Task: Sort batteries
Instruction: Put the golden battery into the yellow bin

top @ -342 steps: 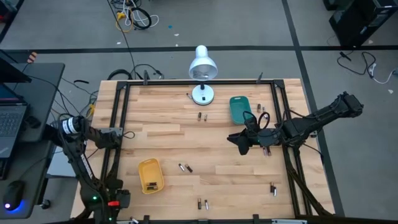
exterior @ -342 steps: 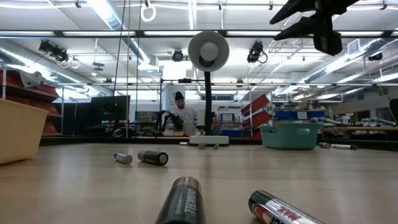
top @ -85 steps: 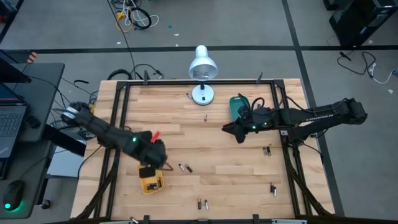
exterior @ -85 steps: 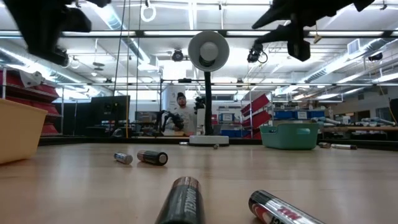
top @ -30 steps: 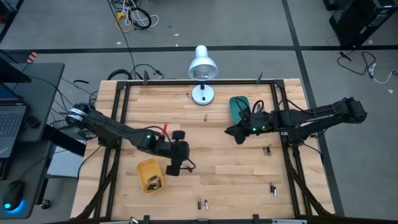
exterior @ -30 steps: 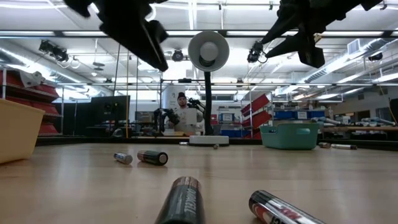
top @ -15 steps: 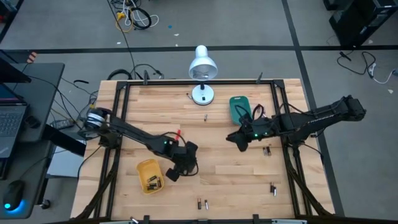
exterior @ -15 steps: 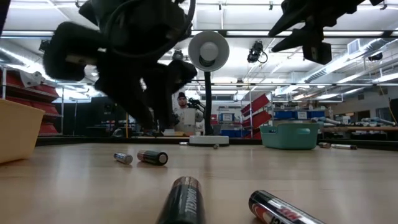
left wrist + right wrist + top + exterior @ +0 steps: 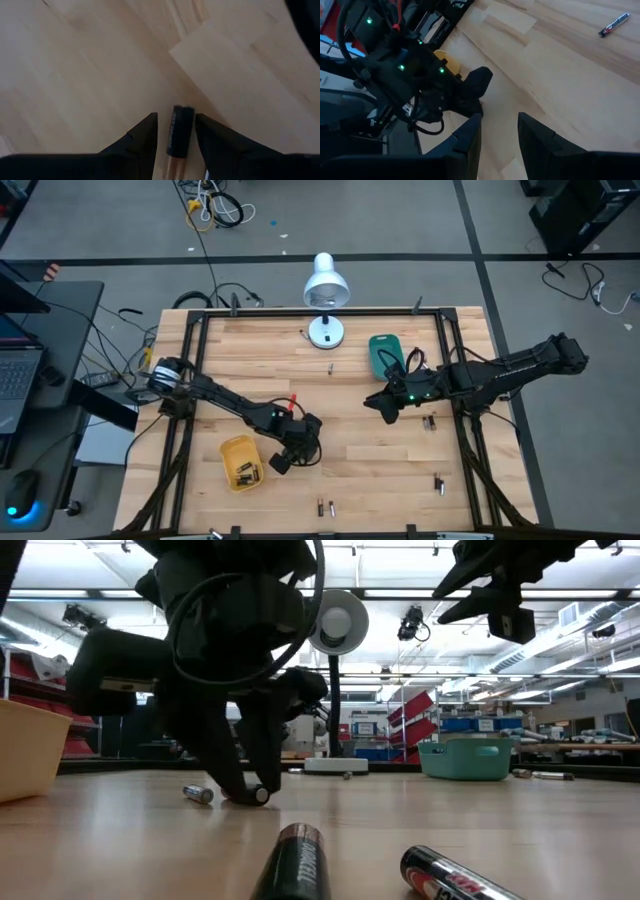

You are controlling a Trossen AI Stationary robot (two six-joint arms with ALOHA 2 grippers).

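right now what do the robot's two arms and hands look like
Both arms are dark, slim and jointed. The left arm carries a red mark near its wrist, small green lights and looped black cable. The right arm shows a green light by its hand. Each hand ends in two dark, tapered fingers.

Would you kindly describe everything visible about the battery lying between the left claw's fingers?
The battery is a small cylinder, black at its far end and copper-coloured nearer the camera, lying flat on the light wooden table. The left claw has come down over it, one dark finger on each side. The fingers stand open, with a slim gap showing on both sides, so it is not yet gripped. In the low view it lies beside another small battery.
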